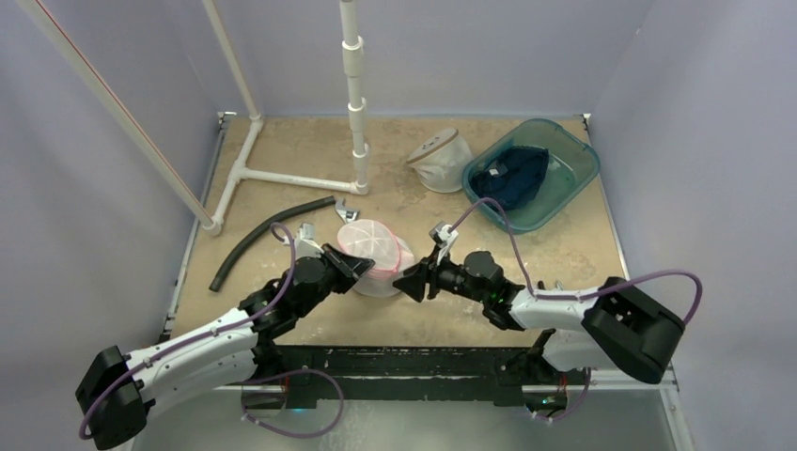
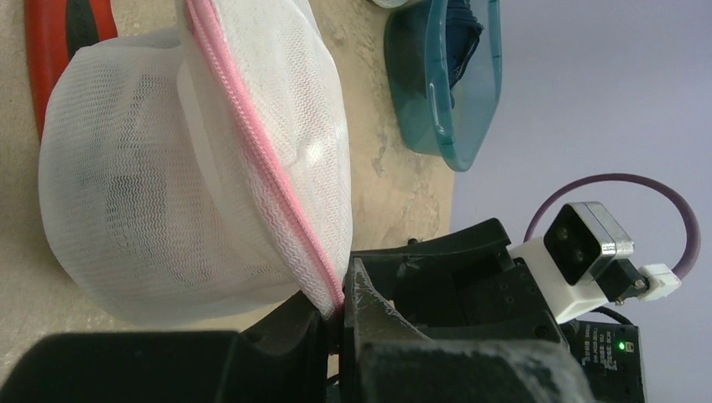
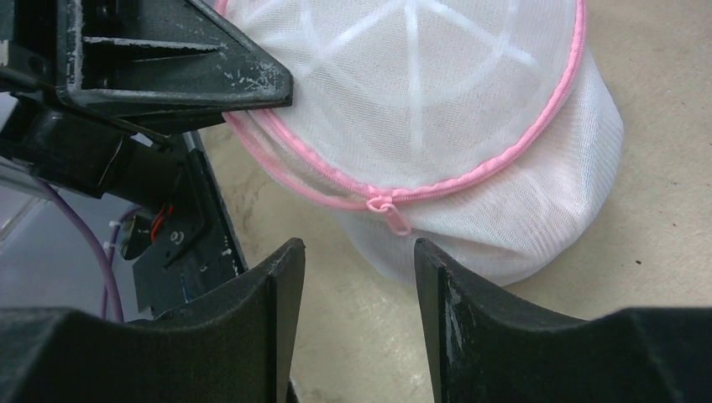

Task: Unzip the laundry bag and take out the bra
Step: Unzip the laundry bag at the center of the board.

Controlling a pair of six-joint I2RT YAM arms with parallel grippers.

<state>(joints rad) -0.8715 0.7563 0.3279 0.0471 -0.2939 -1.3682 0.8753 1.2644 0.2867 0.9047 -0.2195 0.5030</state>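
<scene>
The little pink zipper pull is hanging just ahead of the spread fingers of the right gripper, while the left gripper is pinching the pink edge of the laundry bag.

Soft, even overhead light fills the pale-walled booth, leaving only faint shadows on the tan speckled tabletop. A small bright glare sits on the white mesh laundry bag with pink zipper; the black left gripper blurs close to the lens.
</scene>
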